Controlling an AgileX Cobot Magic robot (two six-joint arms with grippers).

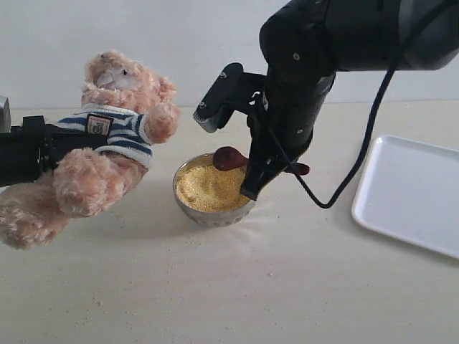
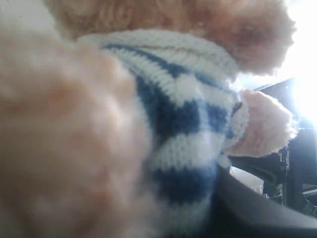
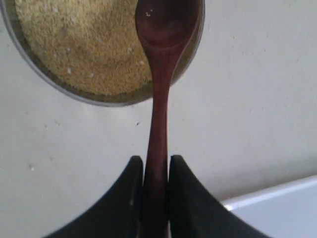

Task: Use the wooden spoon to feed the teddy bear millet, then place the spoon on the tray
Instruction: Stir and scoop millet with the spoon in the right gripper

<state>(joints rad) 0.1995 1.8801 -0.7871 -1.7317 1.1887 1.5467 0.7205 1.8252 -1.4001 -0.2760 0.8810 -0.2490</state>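
My left gripper [image 1: 54, 147] is shut on the teddy bear [image 1: 107, 136] and holds it above the table at the left, leaning back and facing right. In the left wrist view its striped shirt [image 2: 183, 114] shows in the middle, with one dark finger [image 2: 257, 210] beside it. The metal bowl [image 1: 188, 204] of millet [image 1: 204, 188] stands at the centre. My right gripper [image 3: 156, 166] is shut on the handle of the wooden spoon [image 3: 159, 99]. The spoon's bowl [image 1: 229, 158] hovers over the bowl's far rim, holding only a grain or two. The white tray [image 1: 409, 193] lies at the right.
Scattered millet specks dot the table around the bowl. The right arm's black cable [image 1: 344, 186] loops down between the bowl and the tray. A corner of the tray [image 3: 277, 213] shows close to my right gripper.
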